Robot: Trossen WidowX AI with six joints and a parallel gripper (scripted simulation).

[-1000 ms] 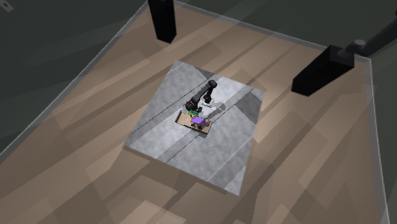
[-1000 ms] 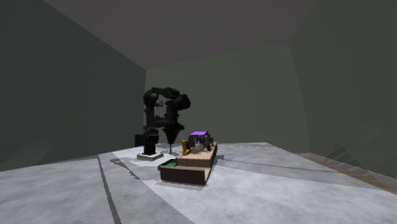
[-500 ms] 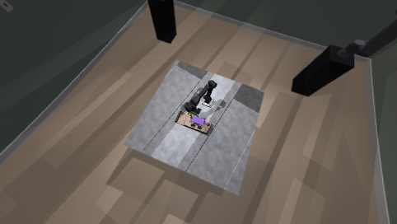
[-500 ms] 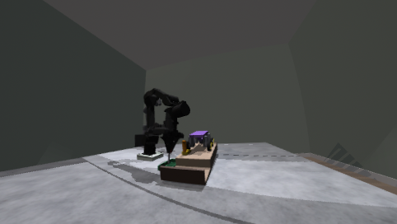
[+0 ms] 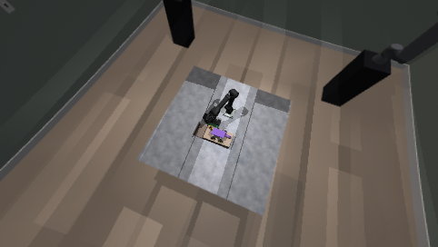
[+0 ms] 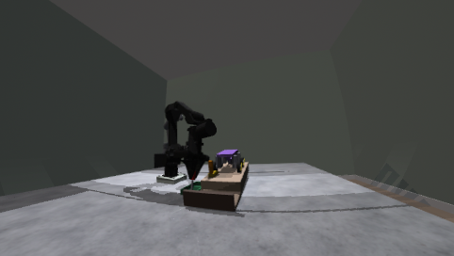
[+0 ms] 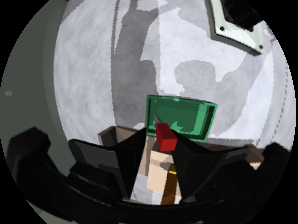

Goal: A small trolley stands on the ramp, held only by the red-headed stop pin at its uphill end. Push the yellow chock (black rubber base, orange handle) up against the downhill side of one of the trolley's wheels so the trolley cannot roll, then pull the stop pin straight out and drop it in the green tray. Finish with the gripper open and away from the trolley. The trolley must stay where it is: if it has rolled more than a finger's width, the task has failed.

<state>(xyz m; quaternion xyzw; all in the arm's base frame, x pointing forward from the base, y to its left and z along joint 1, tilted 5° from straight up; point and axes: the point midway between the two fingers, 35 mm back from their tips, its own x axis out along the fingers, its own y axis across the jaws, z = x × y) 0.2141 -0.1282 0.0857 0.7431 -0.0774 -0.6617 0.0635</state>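
My gripper (image 6: 192,177) (image 7: 157,131) is low over the green tray (image 6: 186,190) (image 7: 212,116), with its fingers parted. The stop pin's red head (image 7: 166,138) is between the fingers, near the right one in the wrist view, with space on the other side. Its grey shaft slants toward the tray; whether the tip touches the tray floor I cannot tell. The purple trolley (image 5: 219,133) (image 6: 228,152) stands on the ramp (image 6: 223,181). The chock's orange handle (image 6: 211,168) (image 7: 170,191) stands upright on the ramp at the trolley's downhill end, close to a wheel; contact is not clear.
A brown end wall (image 6: 209,200) closes the ramp's low end, close beside the tray. The arm's pale base plate (image 6: 171,179) (image 7: 218,30) is behind the tray. The chock and trolley are close to the gripper's side.
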